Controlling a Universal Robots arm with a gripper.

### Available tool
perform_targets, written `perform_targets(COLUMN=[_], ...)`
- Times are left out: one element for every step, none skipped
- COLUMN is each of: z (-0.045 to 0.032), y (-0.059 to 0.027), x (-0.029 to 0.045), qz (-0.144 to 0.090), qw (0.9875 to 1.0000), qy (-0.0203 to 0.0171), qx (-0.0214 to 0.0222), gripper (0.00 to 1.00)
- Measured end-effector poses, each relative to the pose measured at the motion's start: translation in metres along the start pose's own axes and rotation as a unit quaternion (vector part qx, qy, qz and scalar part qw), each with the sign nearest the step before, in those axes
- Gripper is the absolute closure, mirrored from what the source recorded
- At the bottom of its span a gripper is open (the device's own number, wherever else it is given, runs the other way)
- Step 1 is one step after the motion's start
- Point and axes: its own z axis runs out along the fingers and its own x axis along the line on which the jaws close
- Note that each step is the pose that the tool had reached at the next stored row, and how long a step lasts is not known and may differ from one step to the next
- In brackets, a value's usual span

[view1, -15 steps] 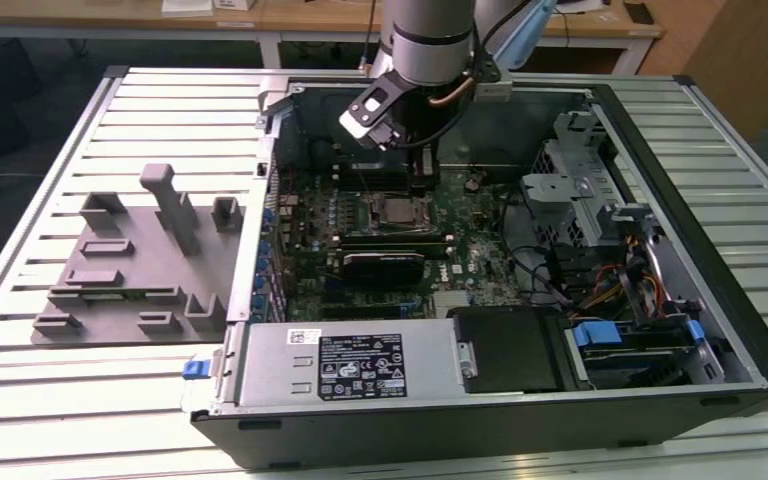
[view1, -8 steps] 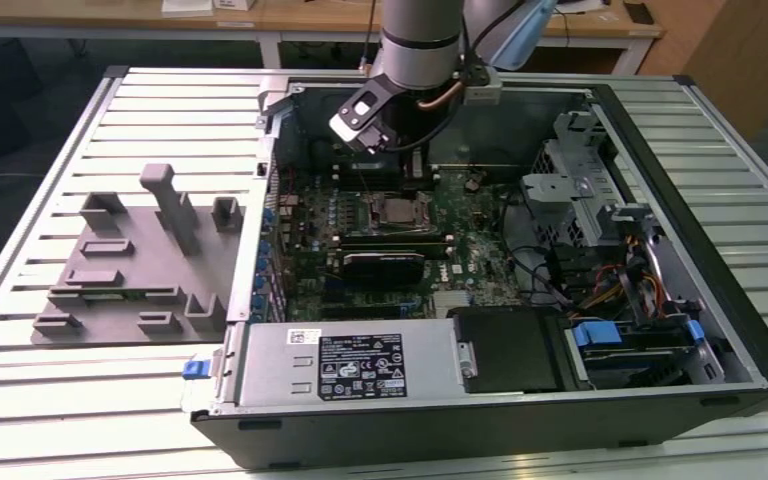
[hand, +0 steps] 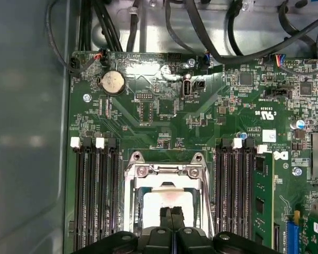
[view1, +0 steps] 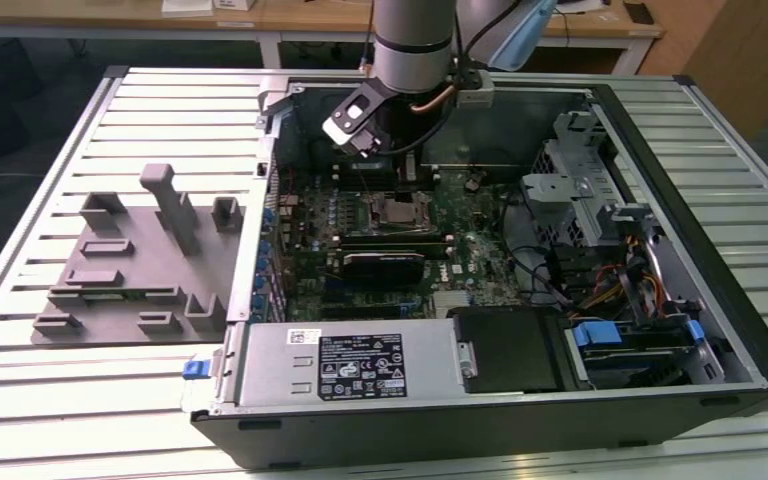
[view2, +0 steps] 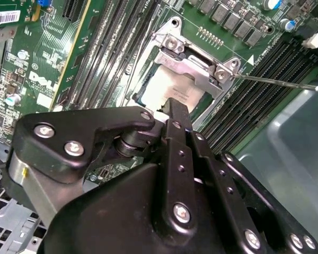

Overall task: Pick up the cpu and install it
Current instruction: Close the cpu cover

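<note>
The cpu (hand: pixel 151 209) (in the socket (hand: pixel 167 170)) lies beneath the gripper (hand: pixel 172 211).

Open computer case (view1: pixel 491 432), grey tray (view1: pixel 128 272) beside.

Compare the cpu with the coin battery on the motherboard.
The cpu is square; the coin battery is round. The cpu sits inside the metal socket frame; the coin battery lies near the edge of the motherboard. The end effector is right at the cpu, away from the coin battery. Both look silvery.
</note>
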Motion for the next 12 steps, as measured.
perform_targets(z=[0.0, 0.0, 0.0, 0.0, 0.0, 0.0, 0.0, 0.0, 0.0, 0.0, 0.0, 0.0], y=[0.0, 0.0, 0.0, 0.0, 0.0, 0.0, 0.0, 0.0, 0.0, 0.0, 0.0, 0.0], x=[0.0, 0.0, 0.0, 0.0, 0.0, 0.0, 0.0, 0.0, 0.0, 0.0, 0.0, 0.0], qz=[0.0, 0.0, -0.001, -0.004, -0.01, -0.017, -0.026, -0.035, -0.045, -0.054, -0.063, -0.072], qw=[1.0, 1.0, 1.0, 1.0, 1.0, 0.9998, 0.9997, 0.9994, 0.999, 0.9985, 0.998, 0.9974], qy=[-0.0003, -0.0005, -0.0005, -0.0004, -0.0002, 0.0, 0.0004, 0.0007, 0.001, 0.0014, 0.0017, 0.002], qx=[0.0, 0.0, 0.0, -0.0001, -0.0003, -0.0005, -0.0007, -0.001, -0.0013, -0.0015, -0.0018, -0.0021], gripper=[0.89, 0.89, 0.89, 0.89, 0.89, 0.89, 0.89, 0.89, 0.89, 0.89, 0.89, 0.89])
